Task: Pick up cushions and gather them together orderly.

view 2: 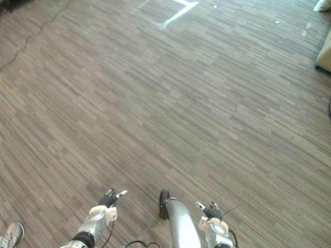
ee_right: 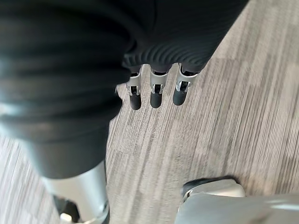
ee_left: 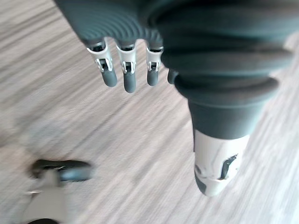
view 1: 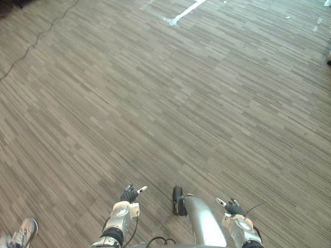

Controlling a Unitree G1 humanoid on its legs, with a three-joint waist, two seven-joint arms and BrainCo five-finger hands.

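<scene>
Two hands hang low over the grey-brown striped floor (view 1: 170,103): the left hand (view 1: 129,194) and the right hand (view 1: 234,208), each with fingers (ee_left: 129,77) straight, relaxed and empty. A beige padded shape (view 2: 325,54), seemingly the corner of a sofa, sits at the far right edge, well apart from both. A person's grey sneaker (view 1: 23,232) stands at the robot's lower left, and white tape lines (view 1: 183,13) mark the floor far ahead.

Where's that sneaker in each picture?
Left eye view: the shoe sits in the bottom left corner.
Right eye view: the shoe is again in the bottom left corner, closer to the edge.
Shared landmark: the white tape line at the top edge, near the middle, in both eye views.
</scene>
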